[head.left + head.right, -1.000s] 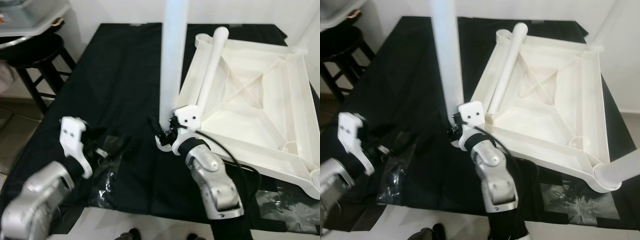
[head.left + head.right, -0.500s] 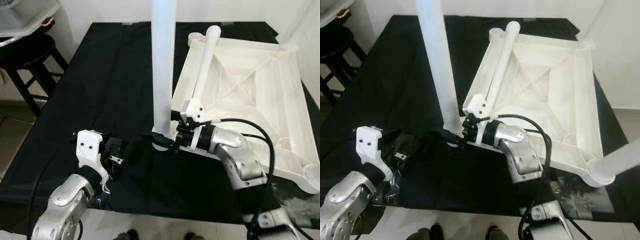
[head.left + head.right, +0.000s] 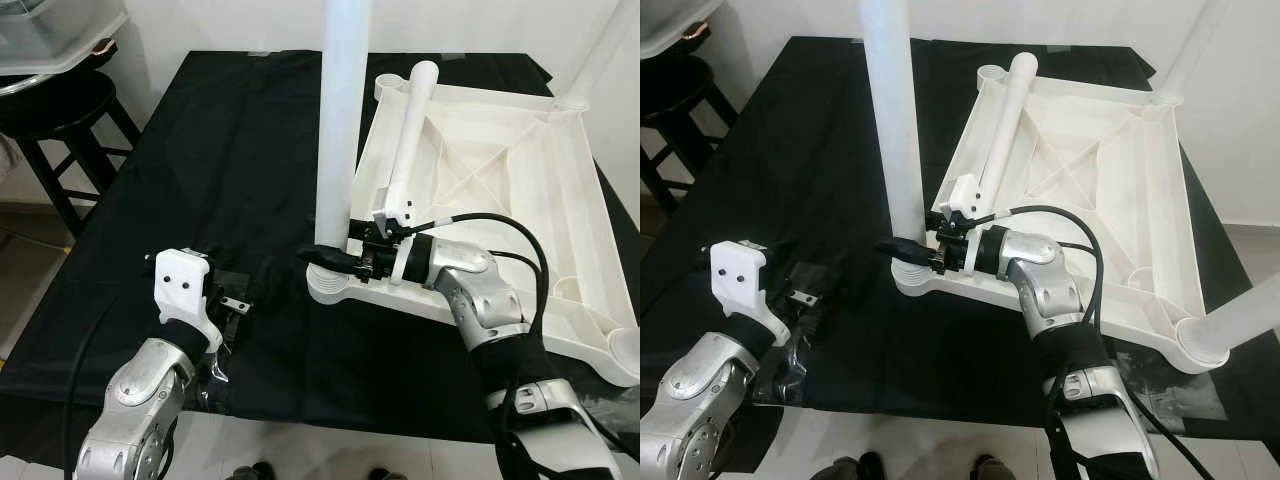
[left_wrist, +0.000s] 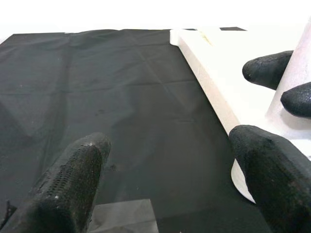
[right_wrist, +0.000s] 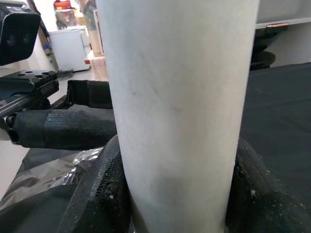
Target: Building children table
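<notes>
The white children's tabletop [image 3: 500,190] lies upside down on the black-covered worktop [image 3: 230,150], ribs facing up. One upright table leg [image 3: 338,130] stands in the corner socket [image 3: 330,285] nearest the robot. A second, loose leg [image 3: 408,130] lies along the tabletop's edge just beyond the right pincer. Two further legs stand at the other corners, one at the far corner [image 3: 600,50] and one at the near right corner [image 3: 1240,325].

The right pincer [image 3: 325,256] is pinching the upright table leg at its base, directly above the socket; in the right wrist view one finger [image 5: 104,189] sits on each side of the tube. The left pincer [image 4: 170,160] is spread and holds nothing. It hovers over the worktop, with the socket corner off to the right of its fingertips.

Step in hand, by judgement: seating this leg in its socket.

- Keep the leg vertical; a tilted tube is likely to bind at the socket mouth.
- Keep the grip low, near the socket, so that any push or twist acts along the leg's axis.
- Bring the left pincer against the tabletop's edge beside the socket to stop the tabletop sliding on the cloth.
- Do not release until the leg stands without support.
</notes>
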Motion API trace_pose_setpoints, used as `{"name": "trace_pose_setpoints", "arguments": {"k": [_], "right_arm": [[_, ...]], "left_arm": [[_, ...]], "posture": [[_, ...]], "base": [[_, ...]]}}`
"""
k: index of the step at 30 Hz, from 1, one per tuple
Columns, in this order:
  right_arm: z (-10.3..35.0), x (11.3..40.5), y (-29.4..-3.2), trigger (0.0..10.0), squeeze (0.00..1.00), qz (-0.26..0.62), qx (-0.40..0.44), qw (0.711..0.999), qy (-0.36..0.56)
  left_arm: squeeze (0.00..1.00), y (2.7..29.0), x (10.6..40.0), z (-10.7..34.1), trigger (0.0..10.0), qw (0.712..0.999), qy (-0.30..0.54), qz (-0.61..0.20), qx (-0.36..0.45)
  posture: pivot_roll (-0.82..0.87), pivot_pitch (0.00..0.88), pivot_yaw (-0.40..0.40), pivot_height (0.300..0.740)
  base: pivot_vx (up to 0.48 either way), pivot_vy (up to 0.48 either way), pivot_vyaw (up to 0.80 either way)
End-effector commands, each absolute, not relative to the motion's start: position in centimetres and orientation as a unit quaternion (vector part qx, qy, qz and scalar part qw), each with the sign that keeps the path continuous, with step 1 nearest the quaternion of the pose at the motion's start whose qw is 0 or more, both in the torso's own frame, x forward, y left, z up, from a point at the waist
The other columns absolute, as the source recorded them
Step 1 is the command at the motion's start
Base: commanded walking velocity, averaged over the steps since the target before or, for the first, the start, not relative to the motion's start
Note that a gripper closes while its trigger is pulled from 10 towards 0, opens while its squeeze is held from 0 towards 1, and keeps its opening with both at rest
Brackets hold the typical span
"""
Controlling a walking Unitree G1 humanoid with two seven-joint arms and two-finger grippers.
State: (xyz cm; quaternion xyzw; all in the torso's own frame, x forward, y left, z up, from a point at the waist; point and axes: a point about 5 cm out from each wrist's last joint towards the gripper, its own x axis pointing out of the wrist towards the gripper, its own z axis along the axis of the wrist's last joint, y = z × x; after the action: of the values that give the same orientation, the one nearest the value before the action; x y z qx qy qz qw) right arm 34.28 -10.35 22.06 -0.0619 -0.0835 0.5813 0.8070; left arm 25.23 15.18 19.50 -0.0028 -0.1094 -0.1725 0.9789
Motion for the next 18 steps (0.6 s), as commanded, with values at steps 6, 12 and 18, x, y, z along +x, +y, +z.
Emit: {"name": "trace_pose_setpoints", "arguments": {"k": [6, 12, 18], "right_arm": [[19.9, 33.3, -9.8, 0.0, 0.00, 0.508, -0.055, 0.856, -0.075], [15.2, 30.1, -8.7, 0.0, 0.00, 0.228, -0.046, 0.972, -0.028], [15.7, 30.4, -7.5, 0.0, 0.00, 0.254, -0.033, 0.966, -0.037]], "left_arm": [[0.00, 15.8, 24.6, 17.6, 10.0, 0.984, -0.077, -0.160, 0.016], [0.00, 14.4, 23.1, 17.2, 10.0, 0.966, -0.069, -0.251, 0.006], [0.00, 15.1, 22.1, 17.2, 10.0, 0.942, -0.063, -0.328, 0.014]], "posture": [[0.04, 0.213, 0.002, 0.740], [0.02, 0.224, 0.004, 0.740], [0.02, 0.203, 0.017, 0.740]], "base": [[0.000, 0.000, 0.00], [0.000, 0.000, 0.00], [0.000, 0.000, 0.00]]}}
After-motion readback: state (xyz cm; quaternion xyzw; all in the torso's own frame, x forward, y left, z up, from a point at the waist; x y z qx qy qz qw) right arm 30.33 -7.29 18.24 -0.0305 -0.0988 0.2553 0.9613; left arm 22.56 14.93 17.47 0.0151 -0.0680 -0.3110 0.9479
